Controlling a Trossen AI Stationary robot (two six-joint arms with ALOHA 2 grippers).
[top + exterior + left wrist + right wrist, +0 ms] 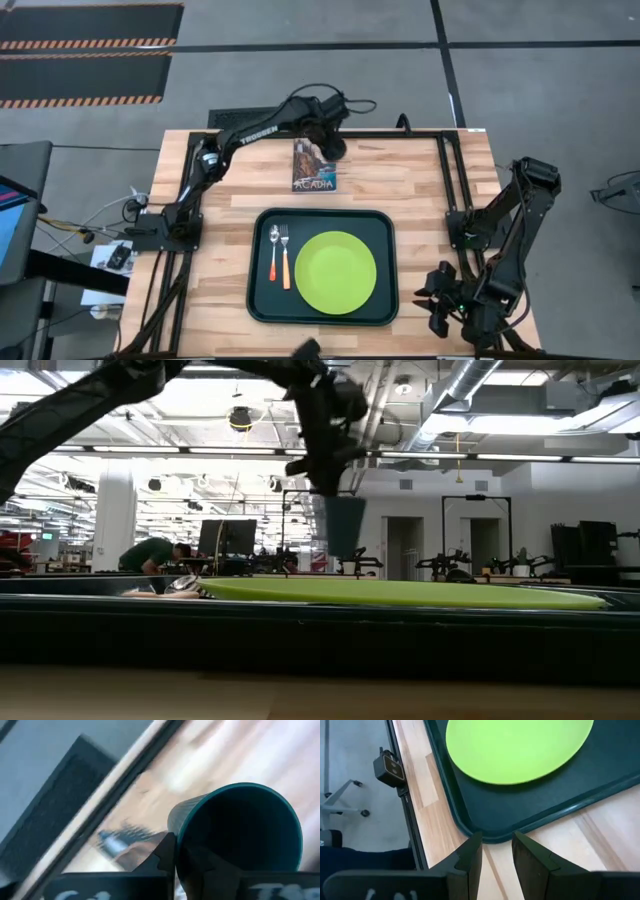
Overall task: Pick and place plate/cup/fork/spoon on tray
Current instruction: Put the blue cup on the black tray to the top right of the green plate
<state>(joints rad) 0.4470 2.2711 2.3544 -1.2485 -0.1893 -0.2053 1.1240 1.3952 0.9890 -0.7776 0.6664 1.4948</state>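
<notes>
The dark green tray point(262, 300) lies at the table's near middle. On it lie the lime-green plate point(335, 272), the spoon point(273, 255) and the fork point(286, 262), side by side left of the plate. My left gripper point(328, 132) is over the table's far middle, shut on the dark teal cup point(345, 525), which is in the air. My right gripper point(497, 851) is open and empty, well above the table just off the tray's near right corner point(485, 837); it also shows in the high view point(440, 298). My left gripper holds the cup by its wall at the rim point(175, 832). It comes from above, pointing down. One finger point(167, 857) lies on the outside of the wall; the other seems to stand inside the cup, dark on dark. The cup hangs upright below the fingers point(345, 510), lifted clear of the table.
The small "Acadia" picture book point(314, 166) lies on the table beside and below the cup, between it and the tray. Bare wood shows left and right of the tray. Black frame rails point(448, 175) run along the table's sides. A person point(150, 553) is far back in the room.
</notes>
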